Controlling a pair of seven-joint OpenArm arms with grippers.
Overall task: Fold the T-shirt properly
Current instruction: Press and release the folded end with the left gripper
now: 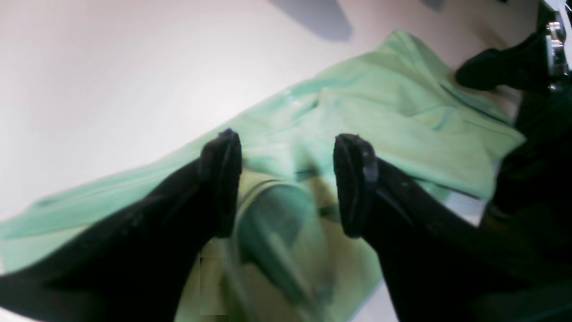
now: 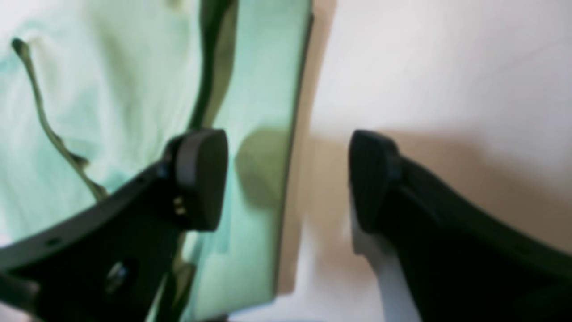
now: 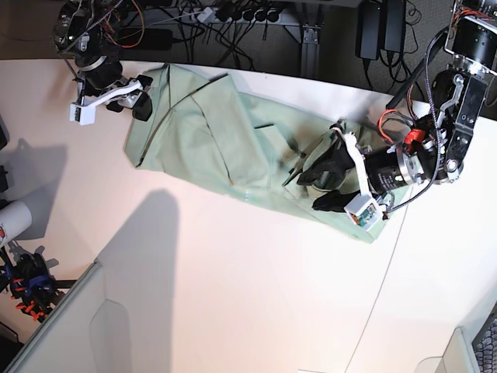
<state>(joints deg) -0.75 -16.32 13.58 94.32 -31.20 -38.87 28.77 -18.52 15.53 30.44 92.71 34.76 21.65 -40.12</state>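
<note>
The pale mint-green T-shirt (image 3: 210, 132) lies rumpled and partly folded in a diagonal band on the white table, from the far left down to the right. My left gripper (image 3: 311, 190) hovers well above its right end. In the left wrist view that gripper (image 1: 288, 183) is open, with the blurred T-shirt (image 1: 402, 116) under the gap and nothing pinched. My right gripper (image 3: 130, 107) is at the shirt's far-left corner. The right wrist view shows it (image 2: 286, 179) open astride the edge of the T-shirt (image 2: 111, 89), one finger over cloth and the other over bare table.
Cables and power strips (image 3: 233, 15) run behind the table's far edge. A white roll (image 3: 12, 221) and dark clamps (image 3: 31, 291) sit off the left side. Bare white table (image 3: 233, 295) stretches in front of the shirt, and a pale panel (image 3: 78, 326) stands at the lower left.
</note>
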